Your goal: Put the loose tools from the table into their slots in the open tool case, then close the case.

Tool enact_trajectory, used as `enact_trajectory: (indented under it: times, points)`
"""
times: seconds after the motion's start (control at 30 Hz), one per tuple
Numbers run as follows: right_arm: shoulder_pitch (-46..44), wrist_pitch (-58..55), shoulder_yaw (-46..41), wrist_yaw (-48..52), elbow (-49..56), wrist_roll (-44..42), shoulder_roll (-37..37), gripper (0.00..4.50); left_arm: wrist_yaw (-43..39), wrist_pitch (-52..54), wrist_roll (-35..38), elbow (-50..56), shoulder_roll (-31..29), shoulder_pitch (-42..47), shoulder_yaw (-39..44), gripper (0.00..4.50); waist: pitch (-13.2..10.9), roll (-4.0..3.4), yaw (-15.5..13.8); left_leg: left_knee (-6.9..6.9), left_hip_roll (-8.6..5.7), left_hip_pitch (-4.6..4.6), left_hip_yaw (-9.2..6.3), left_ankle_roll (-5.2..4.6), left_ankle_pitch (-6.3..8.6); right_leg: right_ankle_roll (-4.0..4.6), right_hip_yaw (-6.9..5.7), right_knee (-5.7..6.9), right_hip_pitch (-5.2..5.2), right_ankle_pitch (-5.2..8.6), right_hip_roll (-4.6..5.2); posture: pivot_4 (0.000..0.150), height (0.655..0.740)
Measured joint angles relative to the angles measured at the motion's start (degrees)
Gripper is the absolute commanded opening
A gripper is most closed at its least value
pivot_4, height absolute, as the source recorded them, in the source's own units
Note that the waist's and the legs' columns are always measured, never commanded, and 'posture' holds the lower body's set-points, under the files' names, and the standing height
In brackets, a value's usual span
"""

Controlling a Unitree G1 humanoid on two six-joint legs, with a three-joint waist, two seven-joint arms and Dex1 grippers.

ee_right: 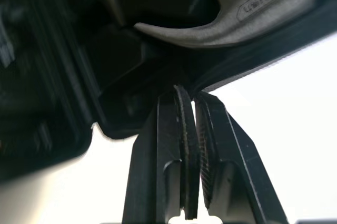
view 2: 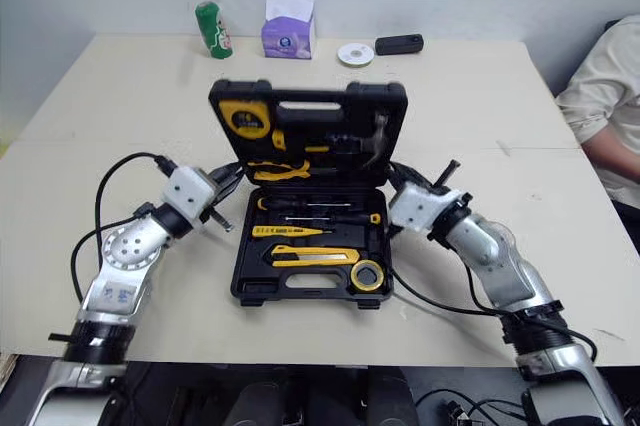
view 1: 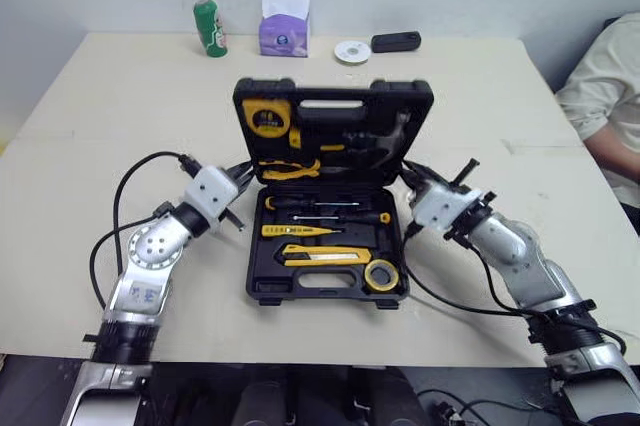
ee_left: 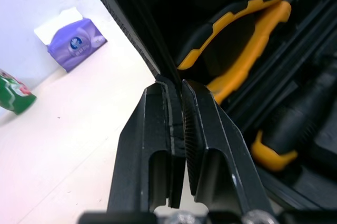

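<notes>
Looking stocked (no tool seems left out), the open black plastic tool case (view 1: 255, 291) only needs closing. At its lid (view 1: 420, 96) edges sit the left gripper (ee_left: 176, 82) and right gripper (ee_right: 192, 93), fingers together.

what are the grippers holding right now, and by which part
Nothing seems held: the left gripper and right gripper are shut, tips against the side edges of the case lid.

Far edge of the tabletop (view 1: 120, 96): we see a green can (view 1: 210, 28), purple tissue box (view 1: 285, 31), white disc (view 1: 352, 51), black bar (view 1: 396, 42).
Right side: we see a person's pale sleeve (view 1: 605, 86).
</notes>
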State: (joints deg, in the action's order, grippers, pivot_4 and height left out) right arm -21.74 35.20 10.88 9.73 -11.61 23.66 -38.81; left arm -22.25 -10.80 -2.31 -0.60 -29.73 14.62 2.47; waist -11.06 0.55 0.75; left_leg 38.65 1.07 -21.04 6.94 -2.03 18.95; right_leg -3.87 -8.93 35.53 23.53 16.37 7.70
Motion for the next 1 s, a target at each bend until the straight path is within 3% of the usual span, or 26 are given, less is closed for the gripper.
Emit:
enact_trajectory:
  times: [0.1, 0.17, 0.23, 0.33, 0.43, 0.57, 0.7, 0.73, 0.83, 0.97, 1.0]
  points:
    - [5.21, 4.82, -0.21, 1.44, 2.6, 0.31, -4.23, 1.63, -2.25, 5.41, 3.39, 6.1, -2.12, -6.73, 2.92, 2.43, -0.02, 0.01, 0.15, -0.26, 0.05, -0.07, -0.04, 0.08, -0.07, 0.06, -0.04, 0.12, 0.13, 0.03, -0.08, 0.15, 0.7316]
    - [10.46, 1.69, -1.39, 7.95, 10.96, -6.54, -8.29, 2.6, -6.36, 17.08, 12.95, 14.81, -5.31, -12.22, 7.43, 3.39, -0.16, -0.05, 0.27, -0.27, 0.1, -0.14, -0.08, 0.09, -0.15, 0.08, -0.05, 0.1, 0.16, 0.04, -0.14, 0.15, 0.7316]
    - [15.73, -8.0, -4.04, 14.88, 20.23, -19.73, -12.9, 2.63, -9.96, 28.11, 23.55, 21.3, -9.23, -16.9, 13.56, 4.23, -0.44, -0.13, 0.28, -0.22, 0.15, -0.16, -0.2, 0.05, -0.18, 0.09, -0.06, 0.04, 0.08, 0.04, -0.16, 0.15, 0.7316]
    - [27.62, -28.72, -15.36, 26.21, 35.32, -46.12, -24.34, 2.63, -19.81, 45.09, 40.39, 27.3, -18.82, -30.37, 29.2, 4.23, -0.47, -0.18, 0.5, -0.36, 0.19, 0.13, -0.44, -0.02, -0.11, 0.16, -0.15, -0.37, -0.32, 0.09, -0.21, 0.15, 0.7316]
    - [38.3, -40.98, -25.24, 34.89, 41.33, -58.92, -27.04, 2.63, -26.69, 51.04, 45.22, 26.19, -21.29, -36.95, 37.4, 4.23, -0.46, -0.15, -0.73, -0.34, 0.18, 0.23, -0.58, -0.32, 0.27, 0.21, -0.2, -0.55, -0.48, 0.1, -0.23, 0.15, 0.7316]
    - [43.62, -49.21, -28.73, 41.31, 42.23, -63.62, -26.84, 2.63, -24.04, 51.97, 44.5, 17.68, -21.71, -27.58, 37.67, 4.23, -0.46, -0.2, -2.86, -0.35, 0.14, 0.12, -0.68, -0.04, 0.44, 0.25, -0.21, -0.63, -0.43, 0.12, -0.22, 0.15, 0.7316]
    - [44.53, -52.81, -28.95, 43.63, 43.99, -63.83, -25.39, 2.63, -23.14, 51.04, 42.38, 16.09, -22.07, -22.82, 33.6, 4.23, -0.43, -0.16, -2.93, -0.36, 0.15, -0.2, -0.5, 0.04, 0.27, 0.2, -0.23, -0.62, -0.08, 0.08, -0.21, 0.15, 0.7316]
    - [44.66, -53.28, -28.97, 43.88, 44.2, -63.48, -24.75, 2.63, -23.15, 50.79, 42.05, 15.92, -22.04, -21.89, 32.41, 3.99, -0.43, -0.16, -2.82, -0.38, 0.15, -0.2, -0.43, 0.03, 0.26, 0.2, -0.25, -0.59, -0.08, 0.08, -0.25, 0.15, 0.7316]
    - [45.04, -54.35, -29.03, 44.19, 44.77, -62.63, -23.2, 1.85, -23.49, 49.68, 41.07, 15.52, -21.93, -20.12, 30.27, 3.07, -0.42, -0.14, -2.3, -0.4, 0.15, -0.22, -0.3, -0.03, 0.29, 0.17, -0.25, -0.56, -0.1, 0.06, -0.31, 0.15, 0.7316]
    - [46.9, -55.35, -28.64, 45.35, 46.22, -60.55, -21.99, 0.15, -23.94, 47.13, 38.43, 13.39, -21.89, -16.11, 25.78, 1.65, -0.42, -0.12, -2.28, -0.38, 0.11, -0.19, -0.22, -0.08, 0.28, 0.04, -0.19, -0.79, -0.12, 0.0, -0.28, 0.15, 0.7316]
    - [47.49, -55.38, -28.06, 45.67, 46.83, -59.63, -21.89, 0.0, -24.12, 46.32, 37.28, 12.14, -21.89, -14.39, 23.95, 1.03, -0.41, -0.1, -2.42, -0.38, 0.11, -0.17, -0.22, -0.07, 0.28, 0.03, -0.18, -0.8, -0.13, 0.0, -0.27, 0.15, 0.7316]
